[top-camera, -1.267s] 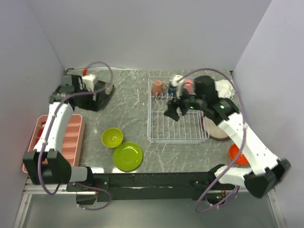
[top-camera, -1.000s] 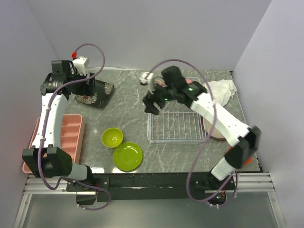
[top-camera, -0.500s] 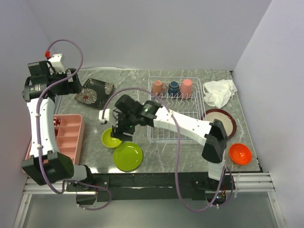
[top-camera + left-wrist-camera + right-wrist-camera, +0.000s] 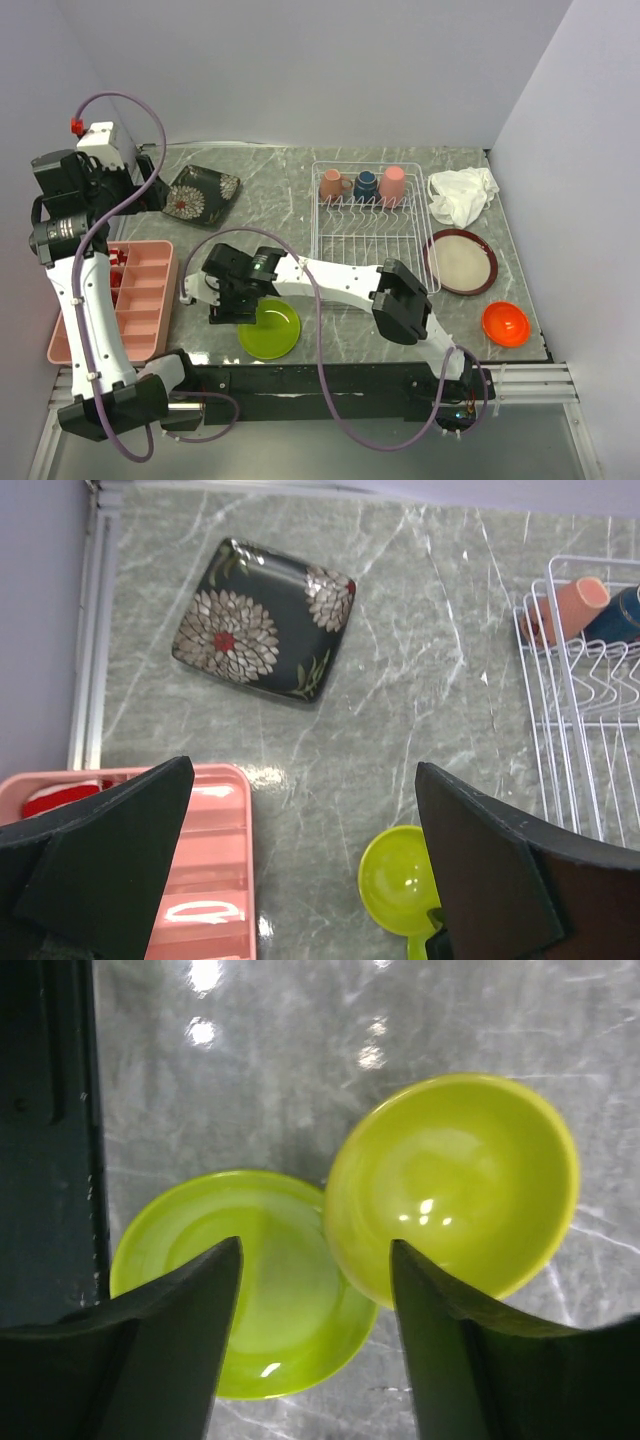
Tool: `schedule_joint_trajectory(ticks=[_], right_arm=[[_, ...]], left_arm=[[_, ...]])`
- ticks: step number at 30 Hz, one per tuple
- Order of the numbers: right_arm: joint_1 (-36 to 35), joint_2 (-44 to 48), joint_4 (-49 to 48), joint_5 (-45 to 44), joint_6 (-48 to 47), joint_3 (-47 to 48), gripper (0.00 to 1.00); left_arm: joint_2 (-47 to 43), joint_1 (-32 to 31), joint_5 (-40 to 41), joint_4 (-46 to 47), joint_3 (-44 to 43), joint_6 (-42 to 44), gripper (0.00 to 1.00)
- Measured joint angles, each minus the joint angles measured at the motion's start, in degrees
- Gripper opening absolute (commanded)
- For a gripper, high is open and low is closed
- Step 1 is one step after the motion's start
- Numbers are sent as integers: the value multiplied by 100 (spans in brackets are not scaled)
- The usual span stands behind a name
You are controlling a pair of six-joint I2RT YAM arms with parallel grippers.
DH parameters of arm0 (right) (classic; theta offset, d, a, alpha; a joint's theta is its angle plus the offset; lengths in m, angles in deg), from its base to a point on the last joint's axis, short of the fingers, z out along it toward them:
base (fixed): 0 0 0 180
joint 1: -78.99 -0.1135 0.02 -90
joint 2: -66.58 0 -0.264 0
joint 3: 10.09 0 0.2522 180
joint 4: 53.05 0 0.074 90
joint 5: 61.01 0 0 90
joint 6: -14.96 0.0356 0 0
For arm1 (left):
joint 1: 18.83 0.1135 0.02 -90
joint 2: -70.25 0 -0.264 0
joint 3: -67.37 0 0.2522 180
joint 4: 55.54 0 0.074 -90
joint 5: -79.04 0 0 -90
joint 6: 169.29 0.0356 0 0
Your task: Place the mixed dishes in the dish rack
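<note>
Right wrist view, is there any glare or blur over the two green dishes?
Right wrist view: small light glints on the lime green bowl, the lime green plate and the table; both dishes read sharp, only the near fingers are soft. Left wrist view: a glint on the pink tray.

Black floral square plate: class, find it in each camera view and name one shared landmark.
Top external: black floral square plate at far left, lying flat.
Left wrist: upper left.
Right wrist: not in it.
Shared landmark: pink tray, nearer the arms, in top and left wrist.
</note>
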Motion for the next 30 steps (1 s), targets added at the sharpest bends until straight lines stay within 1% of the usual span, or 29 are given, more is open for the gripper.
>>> schedule_joint_trajectory(ticks=[1, 2, 3, 12, 15, 16, 18, 19, 21, 22, 24, 25, 28, 30], right_arm=[[0, -20, 0, -31, -4, 37, 61], [0, -44, -15, -55, 0, 87, 56], [0, -74, -24, -81, 2, 155, 54], [-35, -588, -127, -136, -2, 623, 50], [-48, -726, -136, -136, -2, 658, 47], [-52, -756, -129, -133, 0, 658, 43], [-63, -782, -127, -136, -4, 658, 38], [-68, -782, -127, -136, -2, 658, 33], [-81, -785, -131, -142, -7, 695, 26], [-85, -785, -131, -153, 0, 704, 21], [-87, -785, -133, -166, -7, 719, 16], [-90, -785, -129, -175, -7, 719, 10], [-96, -780, -125, -221, -37, 719, 0], [-103, -750, -136, -249, -50, 702, 0]], left_arm=[[13, -2, -11, -4, 37, -7, 99], [42, 0, -28, -26, 76, -15, 99], [63, 0, -33, -35, 118, -26, 99], [144, -116, -72, -116, 243, -31, 99], [144, -153, -72, -114, 251, -31, 99], [144, -164, -72, -114, 264, -31, 100], [144, -168, -72, -116, 297, -31, 100], [144, -168, -72, -118, 315, -31, 100], [142, -168, -70, -120, 337, -28, 100], [138, -168, -70, -120, 354, -31, 100], [136, -168, -68, -127, 374, -28, 99], [136, -168, -70, -127, 380, -28, 99], [136, -179, -72, -127, 389, -28, 99], [138, -184, -81, -118, 389, -31, 100]])
